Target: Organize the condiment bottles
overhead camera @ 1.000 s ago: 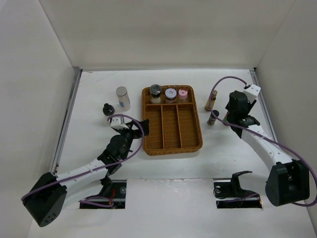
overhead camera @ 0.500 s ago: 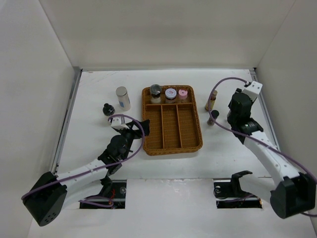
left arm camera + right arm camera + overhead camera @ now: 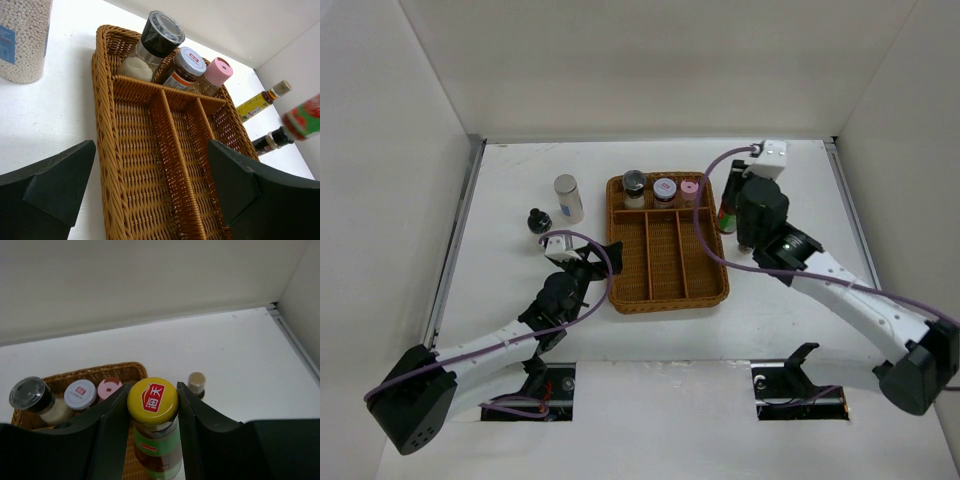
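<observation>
Right jaws clamped on yellow-capped bottle [image 3: 152,407], cap marked 海天, left jaws apart

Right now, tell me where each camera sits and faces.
Top external: above and behind the robot, looking down; left arm and right arm show.
Left wrist: low, facing along the brown wicker tray; open left pincer shows.
Right wrist: looking down over the right pincer, shut on a yellow-capped green-labelled bottle.
Shared: both wrist views catch the pink-capped jar.
</observation>
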Motion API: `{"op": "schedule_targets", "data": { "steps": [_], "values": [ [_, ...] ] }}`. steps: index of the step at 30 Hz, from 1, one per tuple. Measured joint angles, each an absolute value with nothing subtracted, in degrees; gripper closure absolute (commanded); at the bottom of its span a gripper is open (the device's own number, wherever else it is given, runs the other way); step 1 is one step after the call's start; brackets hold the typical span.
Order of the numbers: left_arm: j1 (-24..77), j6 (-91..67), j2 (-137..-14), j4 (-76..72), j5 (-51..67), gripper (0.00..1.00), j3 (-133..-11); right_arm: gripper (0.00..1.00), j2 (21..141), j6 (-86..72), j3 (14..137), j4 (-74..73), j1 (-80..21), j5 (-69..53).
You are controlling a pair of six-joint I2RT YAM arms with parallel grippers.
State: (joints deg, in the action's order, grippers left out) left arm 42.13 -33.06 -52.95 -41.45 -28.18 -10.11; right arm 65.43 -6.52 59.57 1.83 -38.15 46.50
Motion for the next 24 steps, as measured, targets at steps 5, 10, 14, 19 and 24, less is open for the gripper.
{"op": "schedule_targets", "data": {
  "steps": [5, 10, 14, 19, 24],
  "values": [
    [42.1, -33.1, -52.9, -41.5, -28.2, 0.04, -10.1, 0.69, 75.8, -7.4, 59.6, 5.3, -39.2, 43.9],
    [42.1, -33.1, -53.1, -41.7, -28.2, 0.04, -10.1, 0.69, 83.0, -8.0, 60.7, 10.0, -39.5, 42.6],
    [42.0, -33.1, -53.4, -41.8, -28.2, 0.04, -10.1, 0.7, 85.5, -9.4, 60.9, 11.8, -39.7, 41.5],
    [42.0, -33.1, -53.9, -41.8, -28.2, 0.04, -10.1, 0.69, 88.9, -10.5, 60.9, 11.7, -39.9, 40.6],
    [42.0, -33.1, -54.6, -41.9, -28.2, 0.04, -10.1, 0.59, 89.0, -11.6, 59.8, 12.6, -40.6, 40.4]
  ]
}}
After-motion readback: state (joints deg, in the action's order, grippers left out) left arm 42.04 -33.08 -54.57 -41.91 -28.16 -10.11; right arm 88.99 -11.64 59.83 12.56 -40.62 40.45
